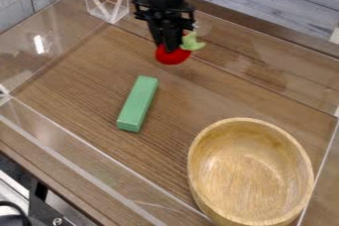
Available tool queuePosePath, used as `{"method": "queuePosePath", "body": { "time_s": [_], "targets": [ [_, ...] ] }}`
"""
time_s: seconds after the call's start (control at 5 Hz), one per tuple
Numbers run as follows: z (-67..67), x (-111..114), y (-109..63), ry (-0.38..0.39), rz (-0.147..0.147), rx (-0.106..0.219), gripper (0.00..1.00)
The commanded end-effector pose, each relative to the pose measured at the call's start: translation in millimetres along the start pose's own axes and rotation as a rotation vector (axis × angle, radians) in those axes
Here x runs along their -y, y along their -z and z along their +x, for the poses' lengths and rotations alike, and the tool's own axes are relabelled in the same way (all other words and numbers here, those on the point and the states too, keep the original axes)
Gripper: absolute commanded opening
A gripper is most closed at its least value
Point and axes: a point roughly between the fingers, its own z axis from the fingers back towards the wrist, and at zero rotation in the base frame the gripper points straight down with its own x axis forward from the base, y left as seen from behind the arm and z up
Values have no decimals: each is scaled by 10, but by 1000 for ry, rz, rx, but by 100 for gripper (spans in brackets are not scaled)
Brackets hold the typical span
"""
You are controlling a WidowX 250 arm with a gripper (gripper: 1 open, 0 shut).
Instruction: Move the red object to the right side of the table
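The red object (172, 55) is a small round red toy fruit with a light-green leafy stub (193, 43) on its right side. It hangs a little above the brown wood-grain table (252, 86), near the back middle. My black gripper (169, 44) points down over it and is shut on its top. The fingers cover the upper part of the fruit.
A long green block (137, 103) lies left of centre on the table. A round wooden bowl (252, 178) fills the front right corner. Low clear acrylic walls (40, 27) edge the tabletop, and a clear bracket (106, 5) stands at the back left.
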Motion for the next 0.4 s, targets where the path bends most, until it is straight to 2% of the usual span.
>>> {"method": "queuePosePath", "body": {
  "time_s": [0.0,0.2],
  "targets": [
    [130,187,-145,70,20,61,0],
    [156,302,-53,68,14,46,0]
  ]
}}
